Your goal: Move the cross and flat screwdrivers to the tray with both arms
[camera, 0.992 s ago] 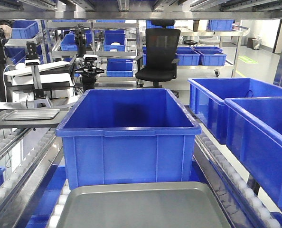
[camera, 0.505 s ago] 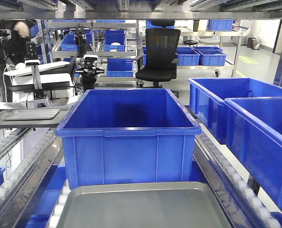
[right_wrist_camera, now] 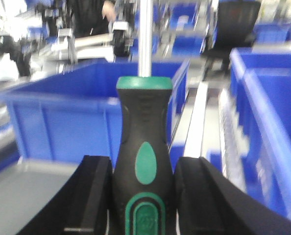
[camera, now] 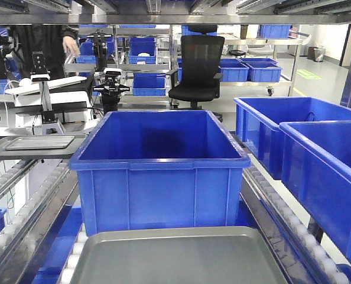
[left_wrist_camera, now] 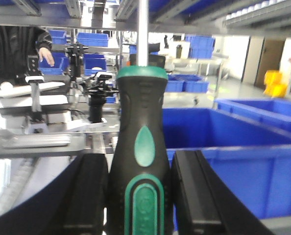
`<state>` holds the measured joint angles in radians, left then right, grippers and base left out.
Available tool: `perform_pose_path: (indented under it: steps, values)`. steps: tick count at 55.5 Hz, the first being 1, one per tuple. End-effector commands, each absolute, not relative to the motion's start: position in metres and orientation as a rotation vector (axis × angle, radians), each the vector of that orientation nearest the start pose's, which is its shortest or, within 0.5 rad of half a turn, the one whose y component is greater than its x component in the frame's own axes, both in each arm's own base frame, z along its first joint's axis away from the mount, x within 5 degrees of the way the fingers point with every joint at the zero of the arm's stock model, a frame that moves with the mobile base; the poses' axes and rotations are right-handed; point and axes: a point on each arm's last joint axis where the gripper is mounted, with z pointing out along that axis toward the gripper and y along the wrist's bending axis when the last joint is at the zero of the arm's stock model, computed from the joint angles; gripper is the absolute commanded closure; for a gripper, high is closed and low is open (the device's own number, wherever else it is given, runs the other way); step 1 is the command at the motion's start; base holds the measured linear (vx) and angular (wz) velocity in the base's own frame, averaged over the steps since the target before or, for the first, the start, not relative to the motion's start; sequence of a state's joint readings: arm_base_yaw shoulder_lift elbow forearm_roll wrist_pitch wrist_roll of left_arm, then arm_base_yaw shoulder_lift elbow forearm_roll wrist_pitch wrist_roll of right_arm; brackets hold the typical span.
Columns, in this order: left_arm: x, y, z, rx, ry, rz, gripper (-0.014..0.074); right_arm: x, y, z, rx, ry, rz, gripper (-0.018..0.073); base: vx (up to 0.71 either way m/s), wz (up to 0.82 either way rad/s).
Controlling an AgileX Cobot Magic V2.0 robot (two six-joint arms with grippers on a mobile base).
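In the left wrist view my left gripper (left_wrist_camera: 140,191) is shut on a screwdriver (left_wrist_camera: 141,147); its black and green handle stands between the two black fingers and its steel shaft runs up out of frame. In the right wrist view my right gripper (right_wrist_camera: 141,196) is shut on the second, like screwdriver (right_wrist_camera: 143,147), held the same way. The grey metal tray (camera: 181,257) lies at the bottom of the front view, bare; its corner shows low left in the right wrist view (right_wrist_camera: 33,191). Neither arm shows in the front view.
A deep blue bin (camera: 161,171) stands just behind the tray. Two more blue bins (camera: 317,154) stand to the right. Roller rails (camera: 22,207) run along both sides. A person (camera: 69,44), a black chair (camera: 198,71) and shelves of bins are at the back.
In the front view the person at the back left has moved right, a hand now showing by the shelf. The tray and bins have not moved.
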<state>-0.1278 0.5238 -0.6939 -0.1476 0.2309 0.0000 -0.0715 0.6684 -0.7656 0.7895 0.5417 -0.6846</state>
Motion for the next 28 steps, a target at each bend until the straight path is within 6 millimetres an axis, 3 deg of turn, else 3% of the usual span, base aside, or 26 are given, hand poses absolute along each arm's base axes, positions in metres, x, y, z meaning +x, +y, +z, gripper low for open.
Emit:
perform_pose_path:
  steps: [1, 9, 15, 28]
  values:
    - [0.11, -0.018, 0.393, -0.032, 1.52, -0.301, 0.0595, 0.146, 0.024, 0.38, -0.161, 1.801, 0.341, 0.0567, 0.0, 0.0]
    - [0.141, -0.028, 0.367, -0.054, 1.765, -0.377, 0.0594, 0.177, 0.028, 0.362, -0.182, 1.968, 0.439, 0.0567, 0.0, 0.0]
    - [0.165, -0.046, 0.35, 0.002, 1.881, -0.477, 0.0594, 0.2, 0.035, 0.349, -0.172, 2.058, 0.564, 0.0567, 0.0, 0.0]
    - [0.208, -0.11, 0.308, 0.104, 2.096, -0.765, 0.0594, 0.235, 0.096, 0.312, -0.275, 2.176, 0.71, 0.0567, 0.0, 0.0]
